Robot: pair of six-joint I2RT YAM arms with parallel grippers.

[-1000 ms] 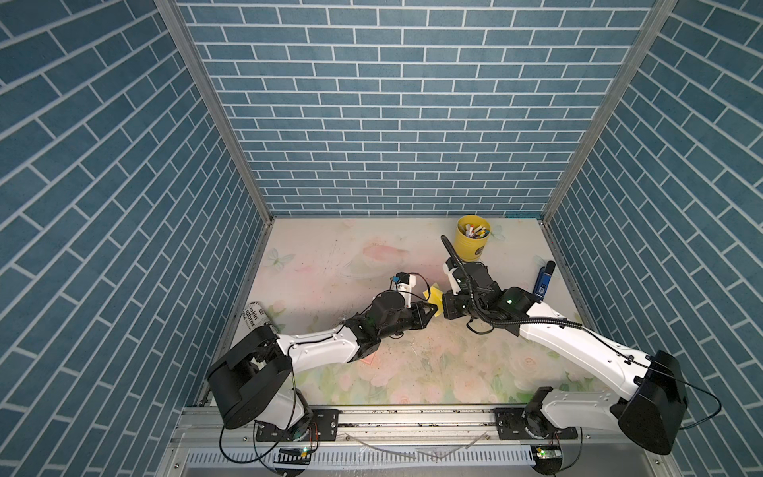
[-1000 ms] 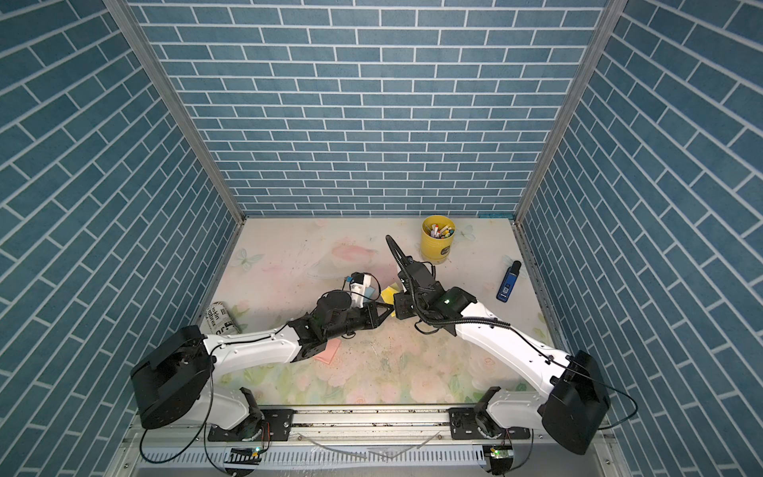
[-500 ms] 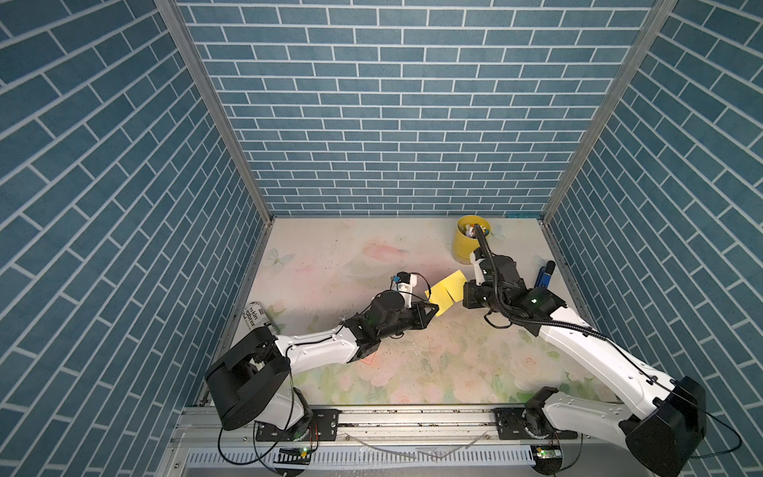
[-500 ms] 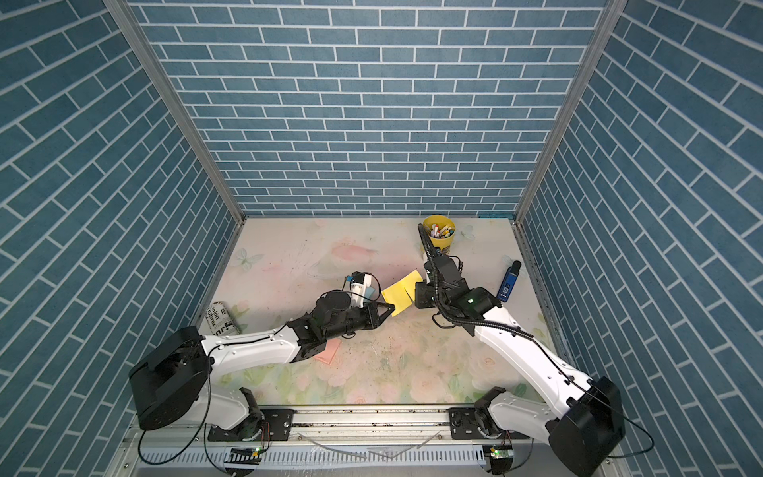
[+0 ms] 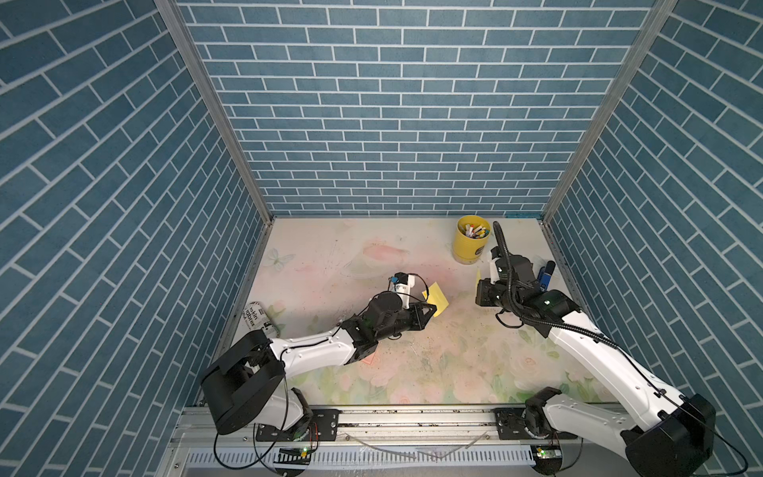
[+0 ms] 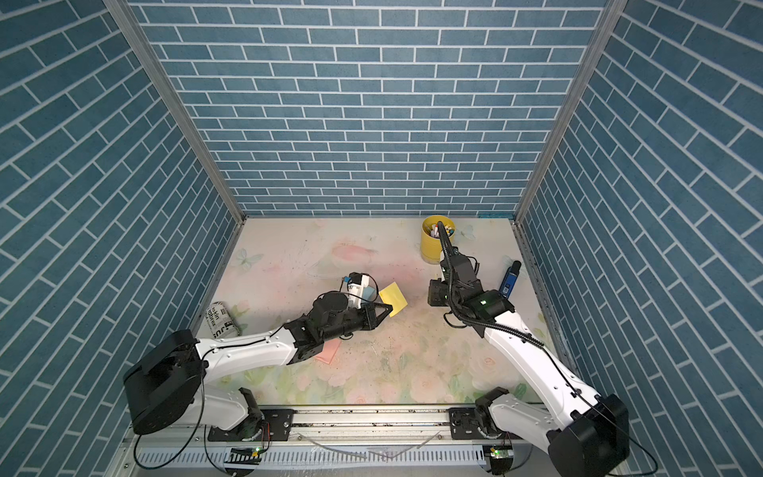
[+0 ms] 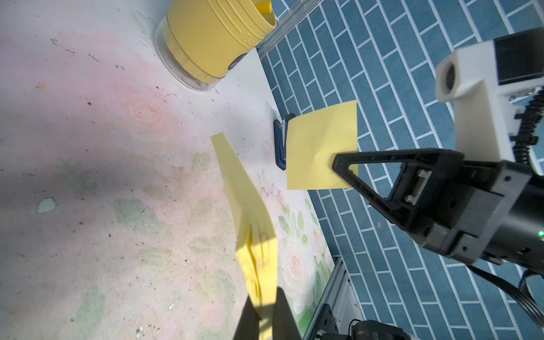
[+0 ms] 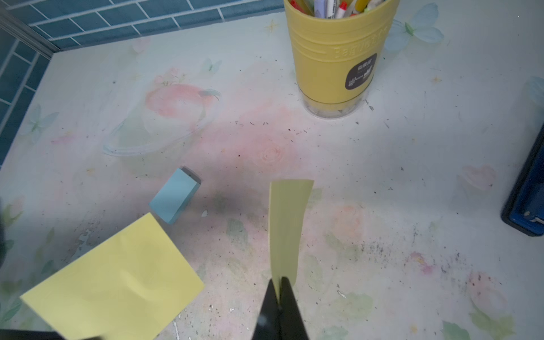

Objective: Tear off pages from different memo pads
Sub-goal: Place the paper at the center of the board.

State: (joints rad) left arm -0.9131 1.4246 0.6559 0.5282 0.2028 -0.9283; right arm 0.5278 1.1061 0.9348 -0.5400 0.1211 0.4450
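My left gripper (image 5: 430, 307) is shut on the corner of the yellow memo pad (image 5: 437, 298), holding it tilted above the table; the left wrist view shows the pad (image 7: 244, 200) edge-on between the jaws (image 7: 266, 321). My right gripper (image 8: 281, 284) is shut on a single yellow page (image 8: 288, 223), apart from the pad and to its right, near the pen cup. The page (image 7: 321, 147) hangs flat from that gripper (image 7: 337, 163). The light blue memo pad (image 8: 173, 197) lies on the table beyond the yellow one. The pink memo pad (image 6: 328, 351) lies partly hidden under my left arm.
A yellow pen cup (image 5: 470, 243) stands at the back right. A dark blue stapler (image 5: 546, 277) lies by the right wall, close behind my right wrist. A newsprint-patterned can (image 5: 258, 320) lies against the left wall. Brick walls close in three sides.
My right gripper has drawn away to the right from the yellow pad, and the yellow page has come free with it. The left gripper has kept the pad in place.
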